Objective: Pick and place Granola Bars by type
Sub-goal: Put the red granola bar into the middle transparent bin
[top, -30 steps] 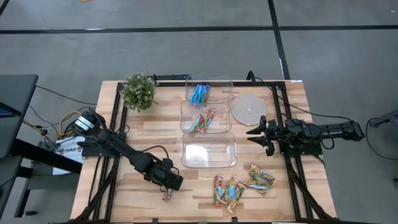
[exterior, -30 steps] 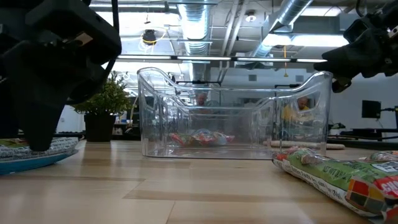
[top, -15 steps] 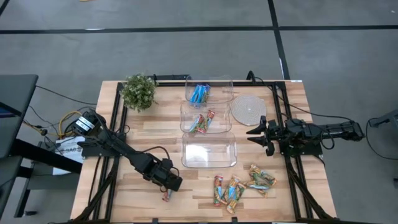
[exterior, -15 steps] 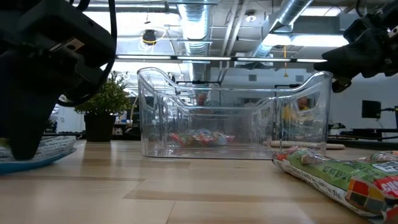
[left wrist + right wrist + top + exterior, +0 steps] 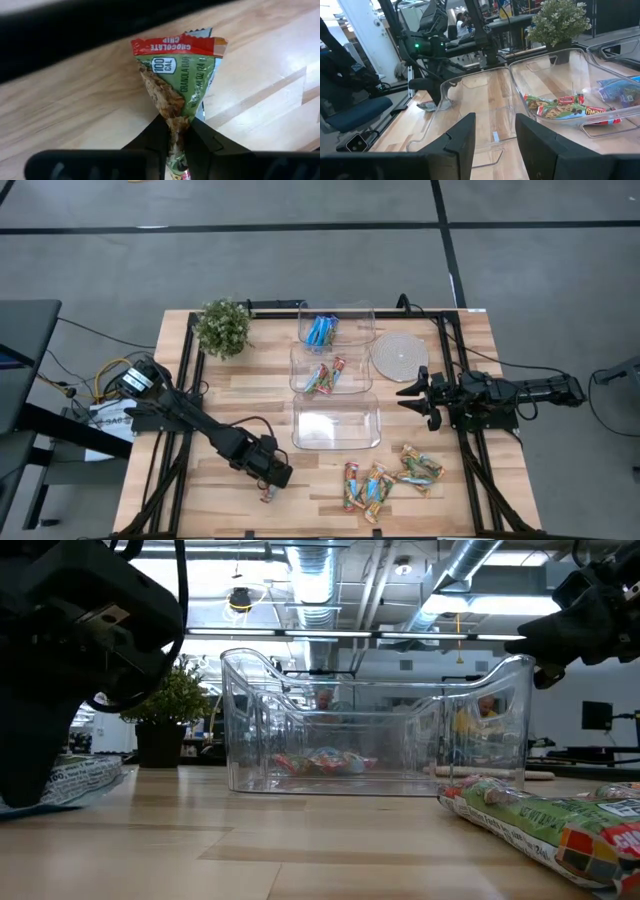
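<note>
Wooden desk (image 5: 230, 395): left hand (image 5: 268, 488) clamped on a red-green granola bar (image 5: 176, 80); right hand (image 5: 415, 396), fingers apart, hovers beside the tubs (image 5: 336, 420).

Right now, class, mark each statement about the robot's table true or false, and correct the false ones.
1. The left hand is pinching a green and red granola bar. True.
2. The tub nearest the bar pile holds blue bars. False: it looks empty; the blue bars lie in the farthest tub.
3. The right hand holds a bar. False: it hangs with nothing between its fingers, beside the tubs.
4. A potted plant stands on a table corner. True.
5. The loose bars are stacked on the round woven mat. False: they lie on the bare wood, apart from it.
</note>
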Tool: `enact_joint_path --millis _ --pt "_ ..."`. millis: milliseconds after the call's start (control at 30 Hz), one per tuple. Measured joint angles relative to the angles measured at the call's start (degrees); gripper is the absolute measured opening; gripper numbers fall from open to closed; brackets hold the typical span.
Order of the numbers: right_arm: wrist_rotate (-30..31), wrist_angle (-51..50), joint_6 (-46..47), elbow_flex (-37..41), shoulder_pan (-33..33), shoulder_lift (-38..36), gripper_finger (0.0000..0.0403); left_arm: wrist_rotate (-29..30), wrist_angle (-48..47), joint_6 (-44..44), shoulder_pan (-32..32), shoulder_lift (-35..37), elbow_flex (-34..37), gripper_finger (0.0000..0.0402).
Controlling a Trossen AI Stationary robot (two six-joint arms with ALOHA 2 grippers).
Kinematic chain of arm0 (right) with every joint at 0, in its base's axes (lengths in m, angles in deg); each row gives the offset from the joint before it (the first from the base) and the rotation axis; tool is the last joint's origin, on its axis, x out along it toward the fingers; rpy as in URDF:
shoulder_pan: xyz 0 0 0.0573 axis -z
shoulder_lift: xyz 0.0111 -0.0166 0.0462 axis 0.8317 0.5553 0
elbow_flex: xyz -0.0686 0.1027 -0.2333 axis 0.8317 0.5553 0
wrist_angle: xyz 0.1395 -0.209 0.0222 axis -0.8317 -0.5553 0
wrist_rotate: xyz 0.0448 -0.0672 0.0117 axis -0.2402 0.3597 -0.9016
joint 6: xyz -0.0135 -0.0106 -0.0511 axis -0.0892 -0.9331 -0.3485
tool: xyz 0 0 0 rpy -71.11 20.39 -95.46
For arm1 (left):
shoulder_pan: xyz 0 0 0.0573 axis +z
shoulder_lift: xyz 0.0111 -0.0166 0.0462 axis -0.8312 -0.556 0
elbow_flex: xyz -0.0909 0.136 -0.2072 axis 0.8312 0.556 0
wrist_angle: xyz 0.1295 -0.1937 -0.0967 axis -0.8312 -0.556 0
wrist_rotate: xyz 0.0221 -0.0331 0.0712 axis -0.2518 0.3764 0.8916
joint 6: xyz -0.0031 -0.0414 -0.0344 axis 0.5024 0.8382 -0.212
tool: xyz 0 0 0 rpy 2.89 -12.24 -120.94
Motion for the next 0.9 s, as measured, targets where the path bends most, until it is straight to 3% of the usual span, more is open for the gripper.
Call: enact_joint_path --millis 233,667,900 --pt "0.00 0.00 0.02 -0.02 -0.02 0.00 0.0133 0.83 3.54 -6.60 -0.02 -0.43 -2.43 0.0028" --pt "0.01 0.00 0.02 -0.02 -0.01 -0.01 0.0133 -0.69 26.63 -23.00 -0.07 -0.17 -2.49 0.0027" --pt "0.00 0.00 0.02 -0.02 -0.02 -0.02 0.0133 4.94 40.48 -26.87 0.98 -0.10 -2.51 0.0027"
